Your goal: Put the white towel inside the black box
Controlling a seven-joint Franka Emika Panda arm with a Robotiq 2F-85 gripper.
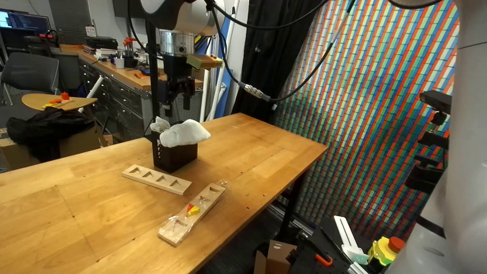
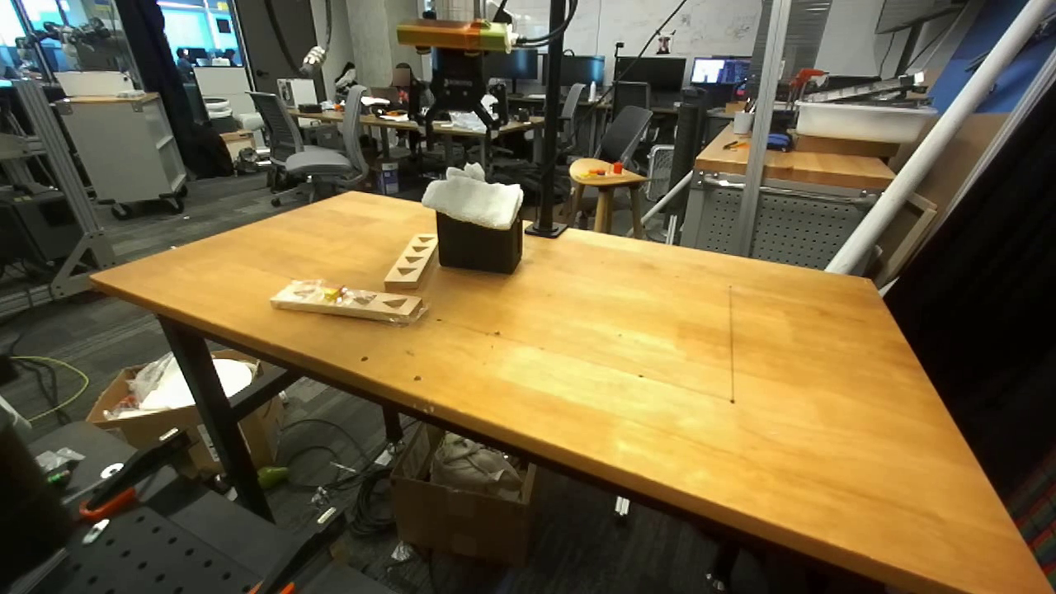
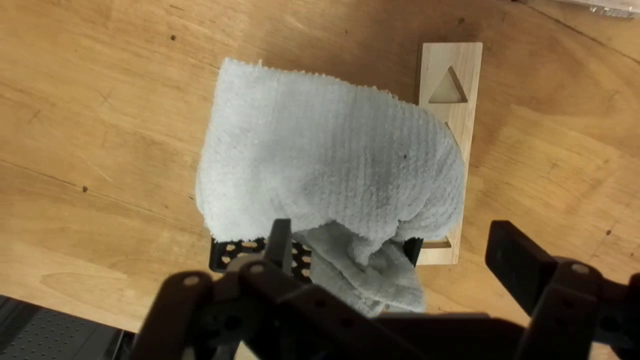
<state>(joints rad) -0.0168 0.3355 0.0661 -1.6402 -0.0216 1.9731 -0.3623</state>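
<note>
Board in clear film (image 2: pixel 351 303), left of black perforated box (image 2: pixel 480 246) from here. Nearer box, unwrapped triangle-slotted wooden board (image 2: pixel 411 262). Robotiq gripper (image 2: pixel 459 134) above box, fingers spread wide, gripping nothing. White towel (image 2: pixel 474 202) bunched across box mouth, overhanging rim.

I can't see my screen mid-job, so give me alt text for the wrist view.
A soft white cloth towel, bunched and folded, covers much of a black perforated box. An open black two-fingered gripper spans the lower foreground. At right, partly hidden by the towel, a pale, oblong, triangle-slotted wooden block lies on a brown wooden table.
</note>
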